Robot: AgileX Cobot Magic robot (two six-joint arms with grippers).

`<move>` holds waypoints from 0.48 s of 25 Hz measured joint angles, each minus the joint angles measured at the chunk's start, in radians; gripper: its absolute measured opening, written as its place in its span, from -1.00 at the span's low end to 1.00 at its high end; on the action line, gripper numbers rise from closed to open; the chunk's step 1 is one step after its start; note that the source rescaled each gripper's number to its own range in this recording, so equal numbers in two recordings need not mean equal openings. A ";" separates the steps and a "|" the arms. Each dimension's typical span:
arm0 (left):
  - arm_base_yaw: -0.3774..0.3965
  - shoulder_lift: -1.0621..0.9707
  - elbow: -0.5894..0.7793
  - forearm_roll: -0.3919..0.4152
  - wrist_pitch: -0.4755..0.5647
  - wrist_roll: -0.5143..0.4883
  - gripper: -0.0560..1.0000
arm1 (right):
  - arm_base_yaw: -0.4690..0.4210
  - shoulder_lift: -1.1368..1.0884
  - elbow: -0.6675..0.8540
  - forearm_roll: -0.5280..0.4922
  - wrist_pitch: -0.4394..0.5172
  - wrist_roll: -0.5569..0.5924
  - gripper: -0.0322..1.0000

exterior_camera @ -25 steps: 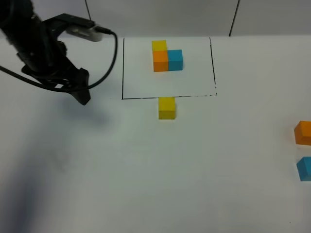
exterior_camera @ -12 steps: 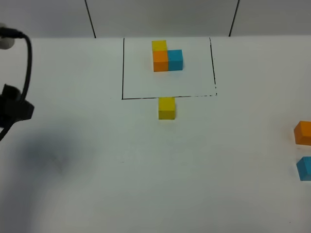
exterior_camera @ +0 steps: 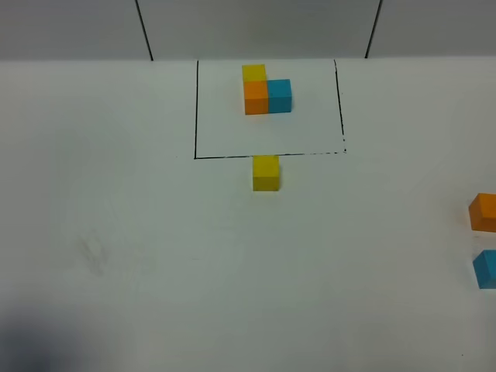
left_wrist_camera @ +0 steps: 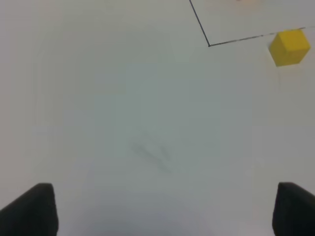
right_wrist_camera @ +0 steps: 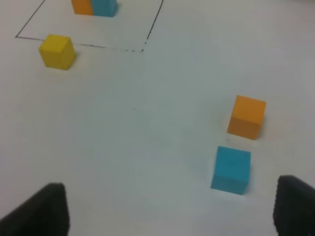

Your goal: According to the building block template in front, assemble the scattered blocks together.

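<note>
The building block template is an L of yellow, orange and blue cubes inside a black-line rectangle at the back. The loose yellow cube sits just in front of the rectangle's front line. The loose orange cube and blue cube lie at the far right edge. Neither arm shows in the exterior view. My left gripper is open and empty, with the yellow cube far off. My right gripper is open and empty, the blue cube and orange cube just ahead of it.
The white table bears faint scuff marks at the left. A dark shadow lies at its front left corner. Black seams run up the wall behind.
My left arm has pulled back to the left and gone out of the exterior view. The blocks have not moved.
</note>
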State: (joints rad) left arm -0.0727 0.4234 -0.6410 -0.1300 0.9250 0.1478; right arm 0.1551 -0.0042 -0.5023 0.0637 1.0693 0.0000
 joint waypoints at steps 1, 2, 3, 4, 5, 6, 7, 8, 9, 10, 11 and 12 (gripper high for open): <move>-0.001 -0.043 0.015 0.000 0.024 0.000 0.77 | 0.000 0.000 0.000 0.000 0.000 0.000 0.43; -0.001 -0.083 0.034 0.001 0.044 0.000 0.76 | 0.000 0.000 0.000 0.000 0.000 0.000 0.43; -0.001 -0.121 0.054 0.002 0.066 -0.001 0.75 | 0.000 0.000 0.000 0.000 0.000 0.000 0.43; -0.001 -0.150 0.069 0.003 0.086 -0.001 0.75 | 0.000 0.000 0.000 0.000 0.000 0.000 0.43; -0.001 -0.185 0.088 0.003 0.098 -0.001 0.75 | 0.000 0.000 0.000 0.000 0.000 0.000 0.43; -0.001 -0.217 0.106 0.003 0.117 -0.001 0.74 | 0.000 0.000 0.000 0.000 0.000 0.000 0.43; -0.001 -0.241 0.121 0.003 0.137 -0.001 0.74 | 0.000 0.000 0.000 0.000 0.000 0.000 0.43; -0.001 -0.269 0.128 0.004 0.151 -0.002 0.73 | 0.000 0.000 0.000 0.000 0.000 0.000 0.43; -0.001 -0.296 0.131 0.005 0.152 -0.003 0.72 | 0.000 0.000 0.000 0.000 0.000 0.000 0.43; -0.001 -0.321 0.131 0.005 0.155 -0.004 0.71 | 0.000 0.000 0.000 0.000 0.000 0.000 0.43; -0.001 -0.341 0.131 0.005 0.155 -0.004 0.70 | 0.000 0.000 0.000 0.000 0.000 0.000 0.43; -0.001 -0.362 0.131 0.005 0.156 -0.005 0.69 | 0.000 0.000 0.000 0.000 0.000 0.000 0.43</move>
State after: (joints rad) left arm -0.0734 0.0618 -0.5100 -0.1253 1.0808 0.1426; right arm 0.1551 -0.0042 -0.5023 0.0637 1.0693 0.0000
